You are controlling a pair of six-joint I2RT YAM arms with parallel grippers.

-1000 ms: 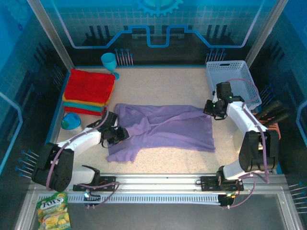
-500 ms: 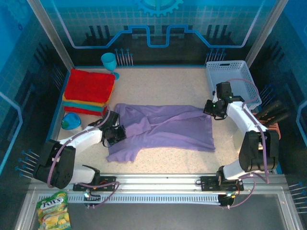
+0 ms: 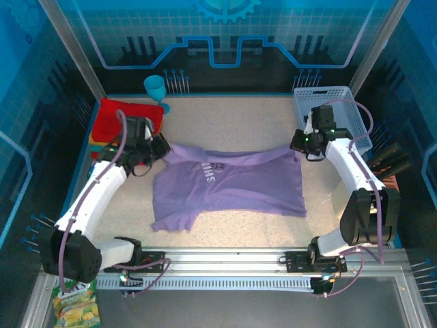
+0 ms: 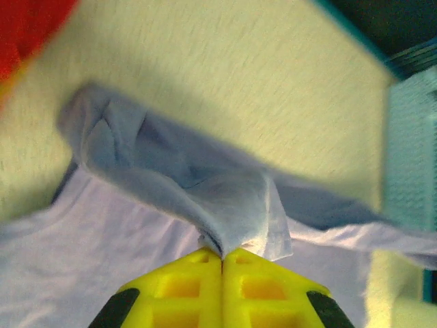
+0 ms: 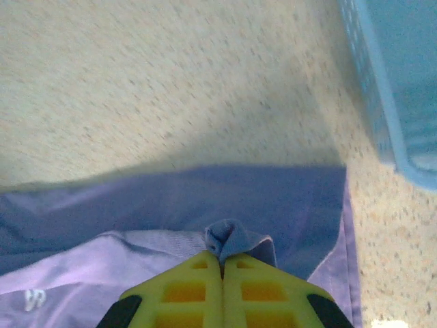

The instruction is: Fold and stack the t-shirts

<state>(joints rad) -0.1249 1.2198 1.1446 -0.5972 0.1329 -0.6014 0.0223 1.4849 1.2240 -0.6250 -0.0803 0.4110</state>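
Folding is judged barely begun: the soft lavender-purple cloth t-shirt (image 3: 232,184) lies stretched mid-worktop (image 3: 225,116), its far edge clamped in the tightly closed left pincer (image 4: 222,254) and right pincer (image 5: 222,258), beside the far-left red-topped stack of folded tees (image 3: 109,121).

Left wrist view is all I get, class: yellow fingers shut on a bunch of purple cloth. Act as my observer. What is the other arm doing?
Observer: The right end effector is shut on the far right corner of the purple t-shirt, beside the blue basket.
Operator: Which side of the shirt faces up?
Observer: The printed side; white lettering shows on the chest in the top view.
Operator: There's red at the corner of my frame. What is it?
Observer: A stack of folded t-shirts, red on top, at the far left of the table, close to the left end effector.
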